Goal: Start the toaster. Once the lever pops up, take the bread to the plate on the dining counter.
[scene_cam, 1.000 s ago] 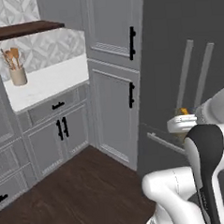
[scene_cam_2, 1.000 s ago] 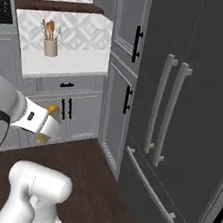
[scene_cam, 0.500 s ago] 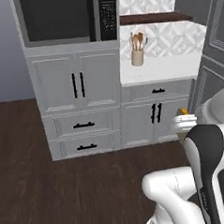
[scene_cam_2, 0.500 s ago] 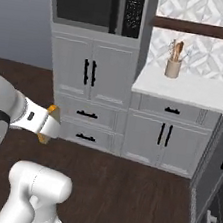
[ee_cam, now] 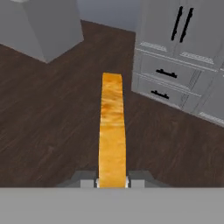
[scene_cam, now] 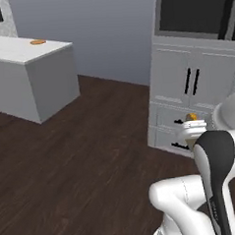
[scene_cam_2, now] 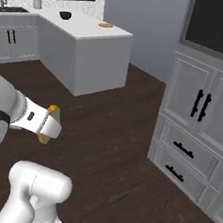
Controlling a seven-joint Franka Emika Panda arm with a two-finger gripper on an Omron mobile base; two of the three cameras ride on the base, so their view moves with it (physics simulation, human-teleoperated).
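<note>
My gripper (ee_cam: 112, 181) is shut on the bread (ee_cam: 112, 131), an orange-yellow slice that sticks out edge-on between the fingers, above dark wood floor. The bread (scene_cam: 192, 117) also shows at the hand beside the white arm, and as an orange sliver (scene_cam_2: 49, 123) in the right base view. The tan-orange plate (scene_cam: 37, 42) lies flat on the dining counter (scene_cam: 28, 70), far off to the left across the floor. From the other side, the plate (scene_cam_2: 105, 25) sits near the corner of that counter (scene_cam_2: 92, 50). The toaster and its lever are out of view.
Tall grey cabinets with black handles (scene_cam: 191, 83) and a dark wall oven (scene_cam_2: 217, 23) stand close on the right. A dark bowl (scene_cam_2: 65, 14) sits on the counter to the left of the plate. Dark wood floor (scene_cam: 82, 151) stretches between me and the counter.
The whole picture has swung as the base turned: the worktop with the utensil jar has left the views and the dining counter with the plate has come in. The grip on the bread is unchanged.
</note>
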